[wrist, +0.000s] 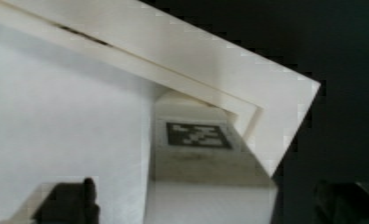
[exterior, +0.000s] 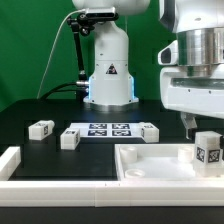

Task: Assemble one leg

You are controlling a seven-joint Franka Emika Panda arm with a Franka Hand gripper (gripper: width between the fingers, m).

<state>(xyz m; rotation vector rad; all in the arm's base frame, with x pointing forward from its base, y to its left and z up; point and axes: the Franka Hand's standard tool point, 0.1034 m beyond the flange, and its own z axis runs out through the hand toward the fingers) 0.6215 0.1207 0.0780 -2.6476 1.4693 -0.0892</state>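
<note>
Exterior view: the leg (exterior: 209,150) stands upright at the right-hand corner of the large white tray (exterior: 150,163), tag facing outward, seemingly for seating there. The gripper (exterior: 190,122) hangs just above it, jaws spread apart and empty; in the wrist view the leg (wrist: 202,140) lies between them. Spare blocks (exterior: 41,128) rest on the counter (exterior: 30,150).

The exterior view sits low at the table's near edge, facing across the black tabletop (exterior: 40,150) toward the robot's white base (exterior: 108,75), with the large white tray-like piece (exterior: 150,165) close in the foreground. The wrist view looks down past its two dark fingertips (wrist: 65,200), very near. Both views share the small white rectangular tagged block (exterior: 207,148) (wrist: 207,150) and the tray's rim.
</note>
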